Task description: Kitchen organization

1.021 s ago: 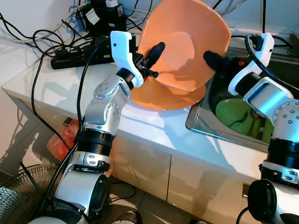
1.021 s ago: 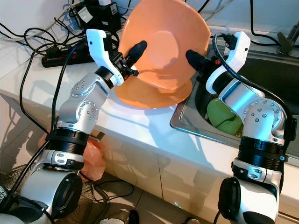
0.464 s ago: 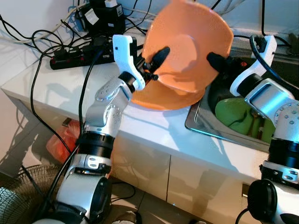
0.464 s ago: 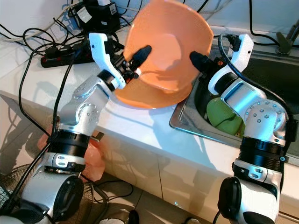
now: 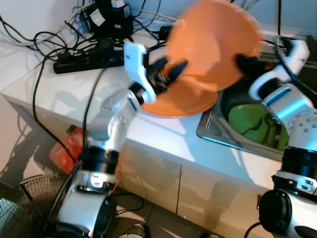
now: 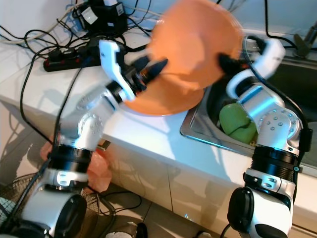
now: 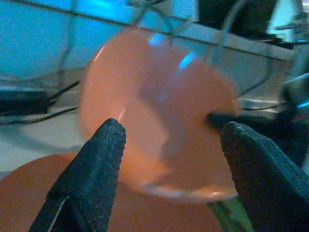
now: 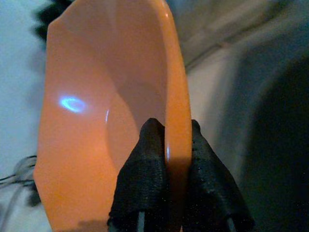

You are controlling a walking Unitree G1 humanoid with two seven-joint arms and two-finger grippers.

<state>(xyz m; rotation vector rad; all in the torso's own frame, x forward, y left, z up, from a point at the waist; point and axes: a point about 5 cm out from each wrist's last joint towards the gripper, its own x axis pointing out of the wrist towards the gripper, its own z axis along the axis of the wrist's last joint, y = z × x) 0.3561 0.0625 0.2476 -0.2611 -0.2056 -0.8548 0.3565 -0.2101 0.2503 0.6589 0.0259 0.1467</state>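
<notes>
Two orange plates are in play: one tilted in the air over the counter's edge by the sink (image 5: 218, 136), another lying flat on the white counter (image 5: 163, 134) beneath it. My right gripper (image 8: 166, 145) is clamped on the lifted orange plate (image 5: 215, 42), one finger each side of its rim, so I can carry it on edge. My left gripper (image 7: 171, 140) hangs just beside that plate with its fingers spread wide, touching nothing, so the plate hangs from my right alone. Below, the lower orange plate (image 6: 163, 101) waits, probably next. Something green (image 5: 250, 124) sits in the sink, so I judge space there is tight.
</notes>
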